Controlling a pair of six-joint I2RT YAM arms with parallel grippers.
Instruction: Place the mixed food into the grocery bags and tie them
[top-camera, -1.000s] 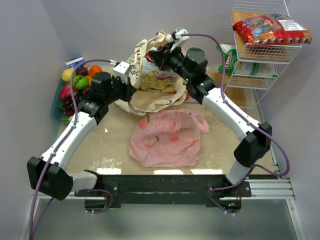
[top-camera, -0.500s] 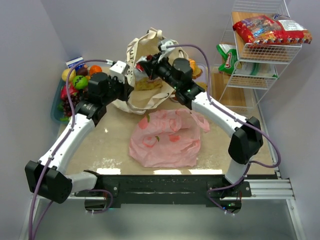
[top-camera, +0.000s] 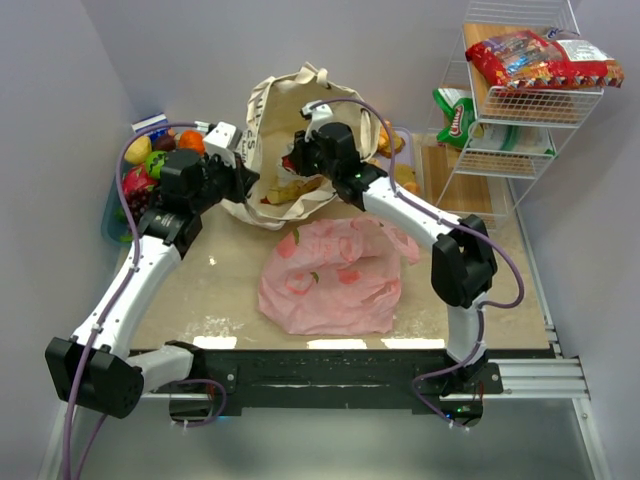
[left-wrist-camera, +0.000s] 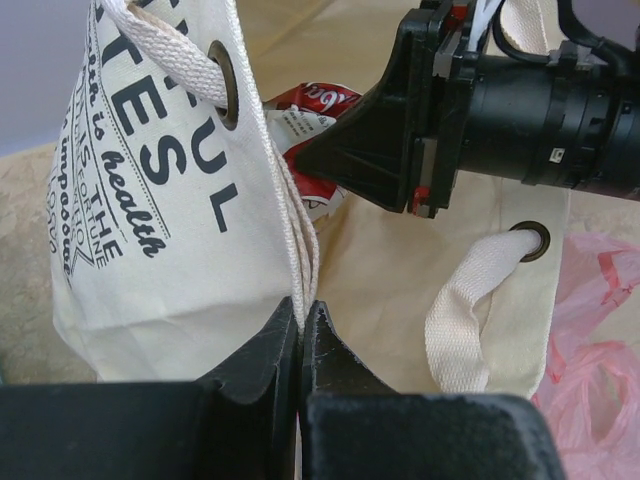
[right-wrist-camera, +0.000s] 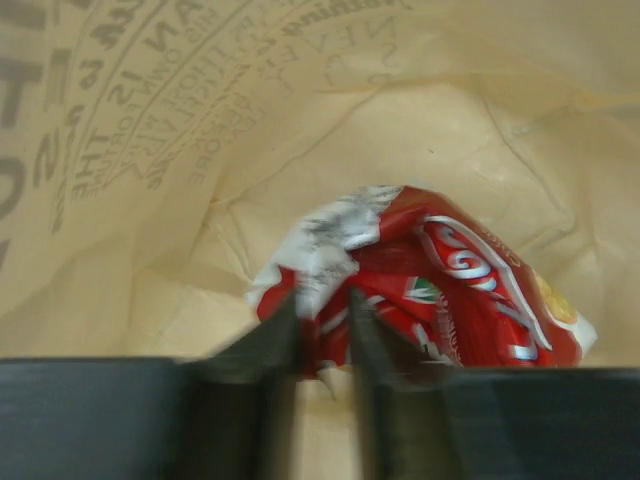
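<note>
Inside the cream tote (top-camera: 265, 110), at twelve o'clock, a red packet (right-wrist-camera: 440, 280) is seen between the fingers of the right gripper (right-wrist-camera: 322, 330); whether it is gripped cannot be told. The tote's rim is clenched by the left gripper (left-wrist-camera: 301, 315).

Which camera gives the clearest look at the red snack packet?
Right wrist: the red packet shows large inside the tote. Left wrist shows only a sliver past the tote's edge; top external barely shows it.
</note>
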